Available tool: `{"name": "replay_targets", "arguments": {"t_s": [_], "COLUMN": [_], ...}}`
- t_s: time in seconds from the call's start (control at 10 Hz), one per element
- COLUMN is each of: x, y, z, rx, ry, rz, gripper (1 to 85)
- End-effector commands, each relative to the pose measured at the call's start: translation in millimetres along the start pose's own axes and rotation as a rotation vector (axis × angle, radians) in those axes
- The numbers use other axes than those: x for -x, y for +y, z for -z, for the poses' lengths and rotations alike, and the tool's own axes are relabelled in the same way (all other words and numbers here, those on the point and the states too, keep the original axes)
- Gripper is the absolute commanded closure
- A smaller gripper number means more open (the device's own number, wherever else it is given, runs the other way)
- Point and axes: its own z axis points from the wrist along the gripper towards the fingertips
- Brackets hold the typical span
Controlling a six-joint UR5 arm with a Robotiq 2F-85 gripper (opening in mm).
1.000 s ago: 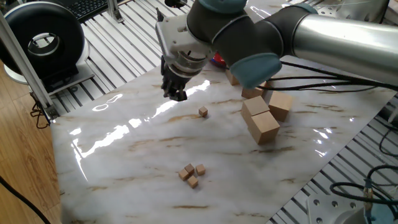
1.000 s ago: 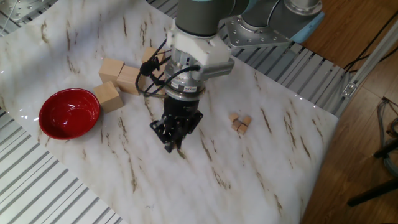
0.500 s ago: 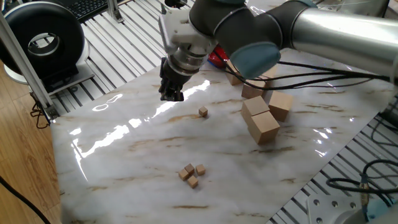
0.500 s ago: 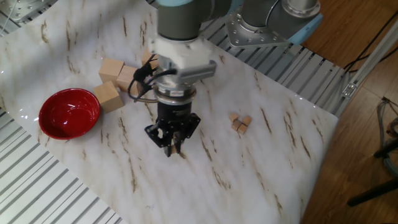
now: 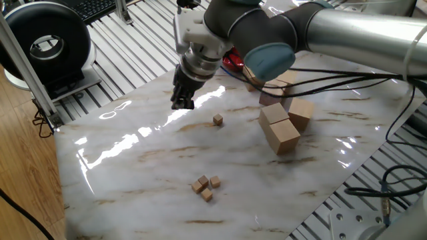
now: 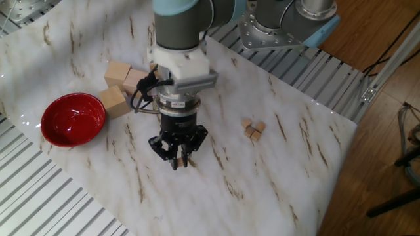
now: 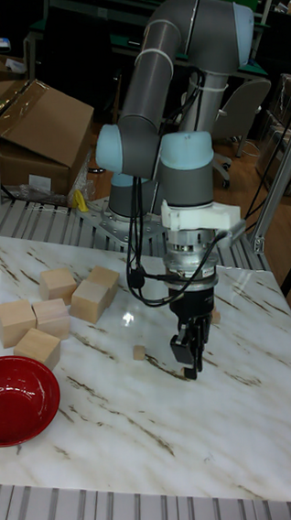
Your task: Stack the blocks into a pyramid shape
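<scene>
Hanging just over the marble table [image 5: 133, 167], the gripper [image 5: 181, 103] points down at a slant with nothing in it. Its fingers are shut together, with no gap at the tips.

One tiny wooden cube [image 5: 218, 119] sits alone on the table, near the gripper but not touching it. In the tall fixed view that same cube [image 7: 139, 352] is just to the side of the gripper [image 7: 190, 361].

Four more tiny cubes [image 5: 206, 186] sit close together in a little bunch, well away from the arm. They all lie flat on the table, none on top of another. In the other fixed view the bunch [image 6: 253, 128] is away from the far edge.

Big wooden blocks [image 5: 283, 123] stand in a group off to one side, next to a red bowl [image 6: 73, 118].
</scene>
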Motion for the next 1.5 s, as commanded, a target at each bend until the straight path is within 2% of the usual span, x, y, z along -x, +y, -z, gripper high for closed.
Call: {"name": "replay_targets", "arguments": {"t_s": [0.0, 0.2, 0.3, 0.4, 0.5, 0.7, 0.8, 0.9, 1.0, 1.1, 1.2, 1.3, 1.4], "x": [-8.5, -9.6, -16.4, -22.7, -28.8, -32.8, -32.4, -35.5, -30.4, -30.7, -31.1, -22.5, -17.2], "y": [13.3, 31.3, 32.7, 31.0, 21.9, 8.9, 10.8, 7.7, 4.1, 2.1, 3.3, 6.7, 7.3], "z": [-5.3, -23.0, -27.7, -30.5, -33.5, -31.8, -30.4, -27.8, -27.2, -25.7, -23.7, -22.5, -21.8], "rx": [0.028, 0.01, -0.005, -0.015, -0.051, -0.102, -0.095, -0.111, -0.121, -0.12, -0.102, -0.07, -0.057], "ry": [0.028, 0.007, 0.018, 0.035, 0.057, 0.07, 0.07, 0.083, 0.064, 0.068, 0.073, 0.044, 0.023], "rz": [-0.144, -0.212, -0.21, -0.205, -0.226, -0.192, -0.232, -0.266, -0.304, -0.313, -0.303, -0.318, -0.309], "gripper": [84.7, 84.7, 84.7, 84.7, 84.7, 84.7, 84.7, 84.7, 84.7, 84.7, 76.3, 70.7, 64.7]}}
